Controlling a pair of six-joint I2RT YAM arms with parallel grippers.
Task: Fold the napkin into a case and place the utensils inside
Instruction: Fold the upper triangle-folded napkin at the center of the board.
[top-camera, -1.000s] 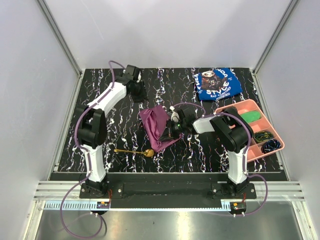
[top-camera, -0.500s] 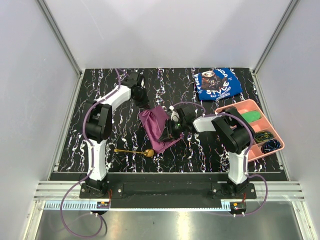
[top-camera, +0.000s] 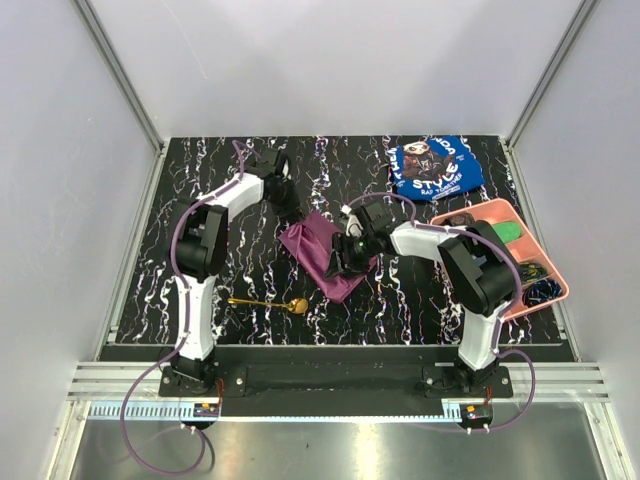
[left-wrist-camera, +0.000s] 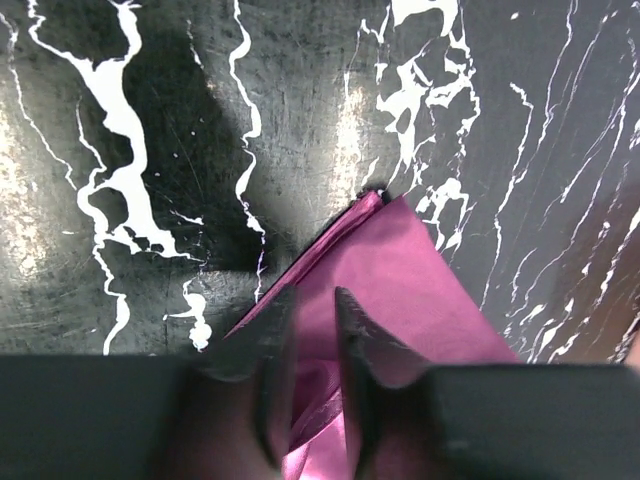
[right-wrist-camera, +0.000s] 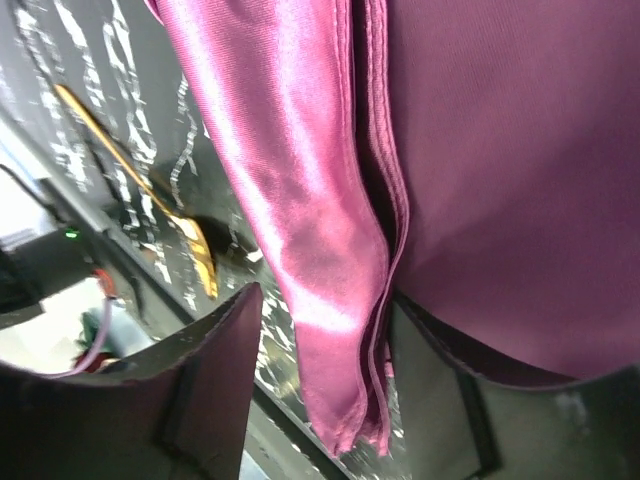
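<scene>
While both my wrists sit over the napkin (top-camera: 312, 248), quick status. It lies mid-table (top-camera: 400, 300), folded into a layered wedge with the narrow end pointing toward my bases.

My left gripper (left-wrist-camera: 315, 295) is at the cloth's far corner, tips pointing down at it. The jaws are only a narrow slit apart. Purple fabric shows in the slit, but I can't tell if I'm pinching it or sitting just above it.

My right gripper (right-wrist-camera: 322, 300) is at the napkin's right edge, jaws wide apart. A folded strip of stacked hems runs between the fingers. One finger stands clear of the strip and the other is close beside it. Nothing is clamped.

The spoon (top-camera: 270, 302) lies flat on the table, just left of the napkin's near tip. Its handle points left and its bowl points toward the cloth, apart from it as far as I can see. It is outside the folds.

The blue printed cloth (top-camera: 435, 167) is at the far right. The pink tray (top-camera: 486, 205) is on the right side past my right arm. Both are well apart from the napkin.
</scene>
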